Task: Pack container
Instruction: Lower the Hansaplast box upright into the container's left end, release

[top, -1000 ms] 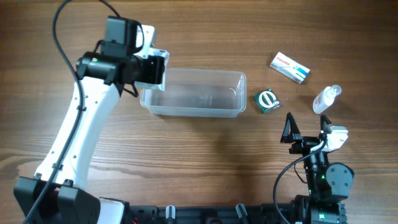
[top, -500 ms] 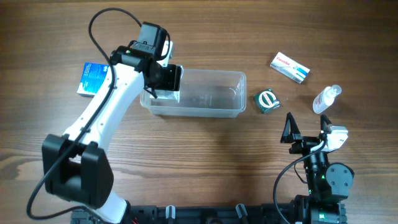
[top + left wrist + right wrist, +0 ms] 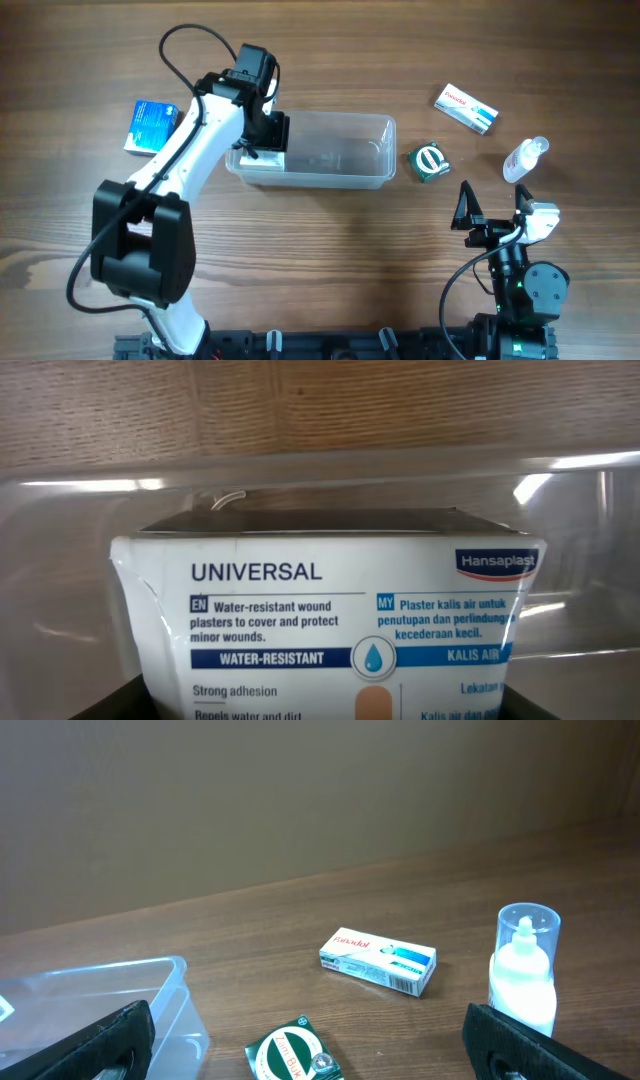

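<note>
The clear plastic container [image 3: 340,150] lies at the table's middle. My left gripper [image 3: 267,134] is shut on a white Hansaplast plaster box [image 3: 330,610] and holds it inside the container's left end, close to the clear wall [image 3: 320,470]. The fingers show only as dark corners at the bottom of the left wrist view [image 3: 325,712]. My right gripper [image 3: 495,212] is open and empty at the front right, apart from everything. In the right wrist view its fingers [image 3: 320,1065] frame the green Zam-Buk box.
A blue box [image 3: 150,125] lies left of the container. A green Zam-Buk box [image 3: 429,162] [image 3: 295,1055] lies just right of it. A white Panadol box [image 3: 467,108] [image 3: 378,960] and a small clear bottle [image 3: 525,158] [image 3: 525,970] lie at the far right.
My left arm has swung right and brought the plaster box from the container's left rim down into its left end, uncovering the blue box. The right arm has not moved.
</note>
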